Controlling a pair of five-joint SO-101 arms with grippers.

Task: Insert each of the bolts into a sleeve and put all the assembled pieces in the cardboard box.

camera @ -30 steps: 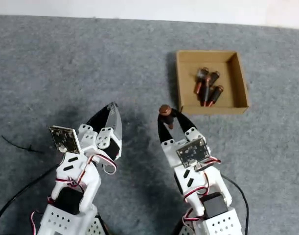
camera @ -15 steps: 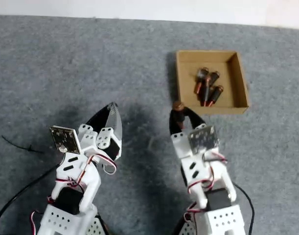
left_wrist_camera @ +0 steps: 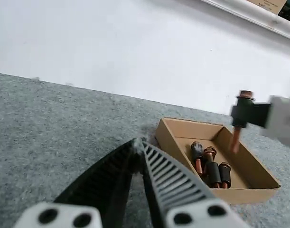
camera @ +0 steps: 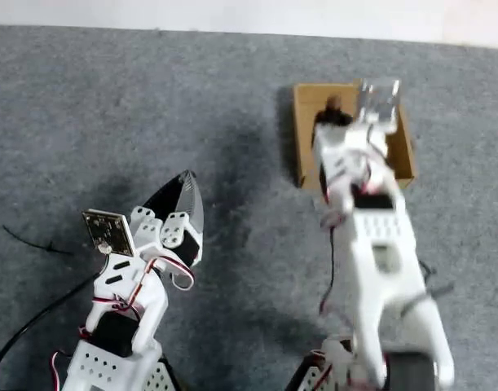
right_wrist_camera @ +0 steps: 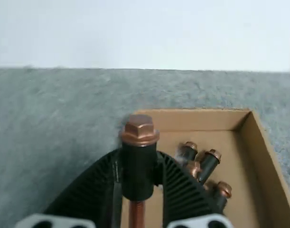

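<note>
I take this for a small robotics lab: a worktop [camera: 85, 106] covered in grey felt, a bare white wall [left_wrist_camera: 111, 42] behind it, and my left arm [camera: 126, 309] and right arm [camera: 383, 244] with wiring [camera: 174, 275] exposed.

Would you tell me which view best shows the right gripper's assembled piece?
The right wrist view: the assembled piece sits close, upright in the right gripper. The left wrist view shows it small and distant; the high view, barely.

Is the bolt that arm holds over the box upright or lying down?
Upright: bolt head on top, shank pointing down out of the sleeve, clamped in the right gripper over the cardboard box.
</note>
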